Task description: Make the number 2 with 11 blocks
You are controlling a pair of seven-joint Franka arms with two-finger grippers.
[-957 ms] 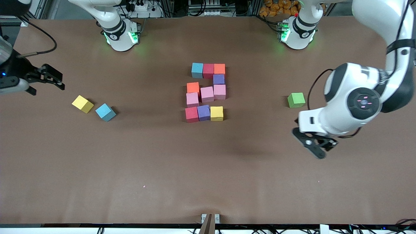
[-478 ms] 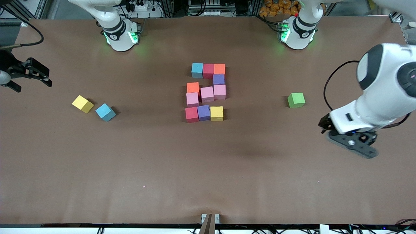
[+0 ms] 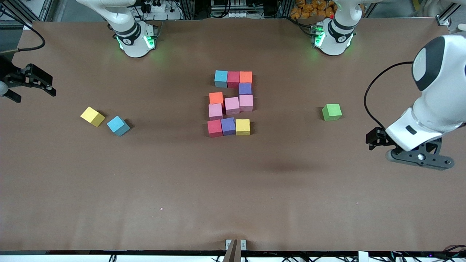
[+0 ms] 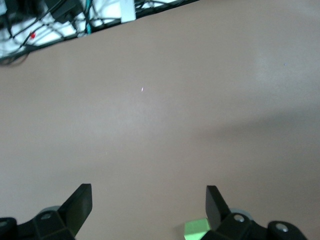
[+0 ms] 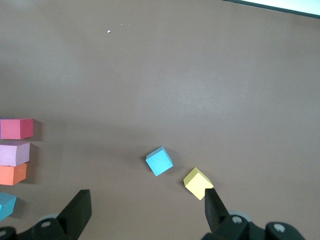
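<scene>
Eleven blocks lie close together mid-table in a 2 shape. One row is blue (image 3: 220, 78), red (image 3: 233, 79) and orange (image 3: 246, 77), with a purple block (image 3: 245, 88) below. Then come orange (image 3: 216, 98) and two pink blocks (image 3: 232, 105) (image 3: 246, 102), and a third pink one (image 3: 215, 111). The nearest row is red (image 3: 214, 128), purple (image 3: 228, 126) and yellow (image 3: 243, 127). My left gripper (image 3: 418, 160) (image 4: 148, 200) hangs open and empty over bare table at the left arm's end. My right gripper (image 3: 34, 95) (image 5: 147, 205) is open and empty at the right arm's end.
A loose yellow cube (image 3: 92, 116) (image 5: 198, 183) and a loose blue cube (image 3: 118, 125) (image 5: 159, 161) lie toward the right arm's end. A green cube (image 3: 331, 111) (image 4: 196, 229) lies toward the left arm's end. The brown table (image 3: 233, 189) is bare nearer the front camera.
My left gripper has swung away from the blocks toward the left arm's end of the table. My right gripper has drawn back toward the right arm's end. The blocks have not moved.
</scene>
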